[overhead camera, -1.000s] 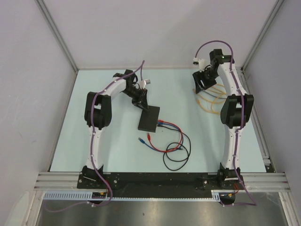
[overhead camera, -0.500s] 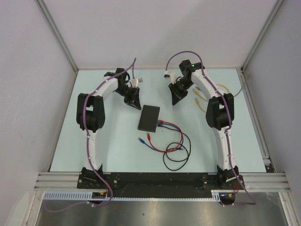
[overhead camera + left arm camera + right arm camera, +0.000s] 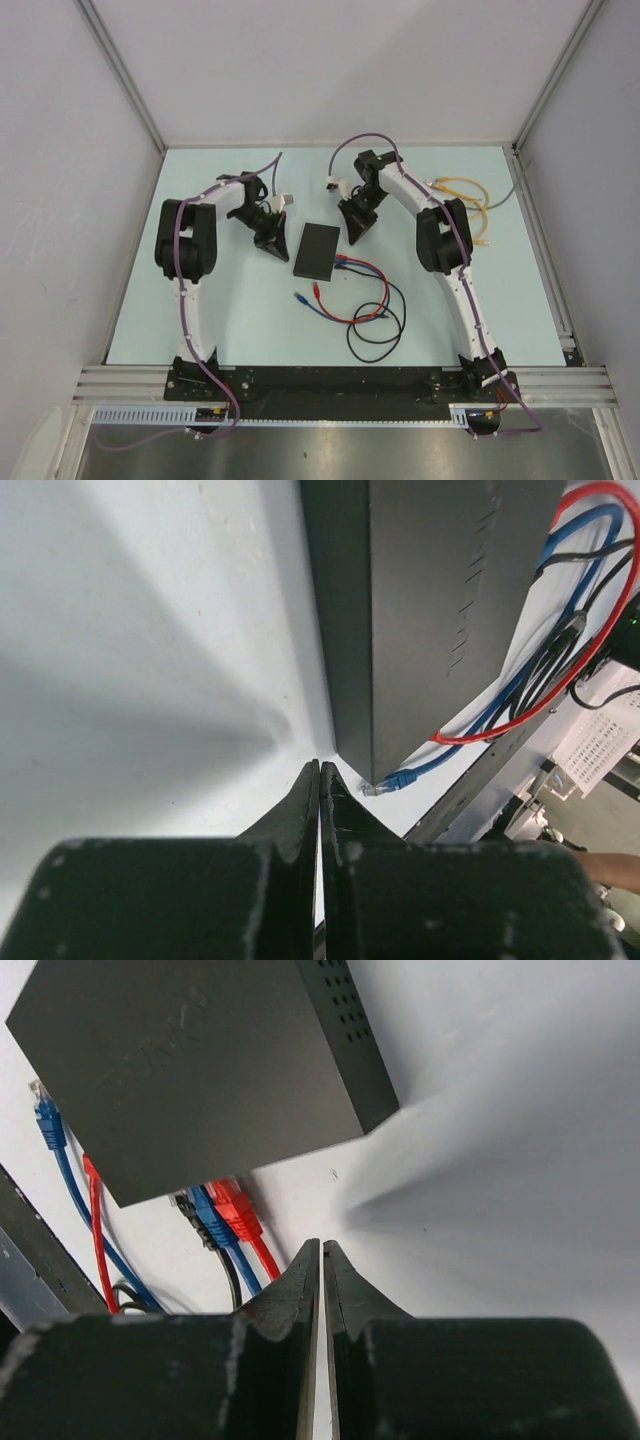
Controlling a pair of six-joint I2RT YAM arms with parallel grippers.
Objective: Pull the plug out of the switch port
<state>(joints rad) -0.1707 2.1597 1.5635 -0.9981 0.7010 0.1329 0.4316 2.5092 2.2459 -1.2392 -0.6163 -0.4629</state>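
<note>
The switch [image 3: 317, 250] is a flat black box lying in the middle of the table. Red, blue and black plugs [image 3: 341, 263] sit in the ports on its near right edge. In the right wrist view the red plug [image 3: 235, 1210], the blue plug [image 3: 210, 1222] and the black plug [image 3: 184, 1205] stand side by side under the switch [image 3: 190, 1070]. My right gripper [image 3: 321, 1246] is shut and empty, just right of the plugs, tips near the table. My left gripper [image 3: 320, 766] is shut and empty at the left corner of the switch [image 3: 440, 610].
Red, blue and black cables [image 3: 372, 305] loop on the table in front of the switch. A loose blue plug [image 3: 298, 297] and a loose red plug [image 3: 316, 292] lie near its front left. Yellow cables [image 3: 465, 195] lie at the back right. Grey walls close in three sides.
Both grippers have closed. The right arm swung from the back right corner to the switch's right side. The left gripper moved off the switch's far end to its left side.
</note>
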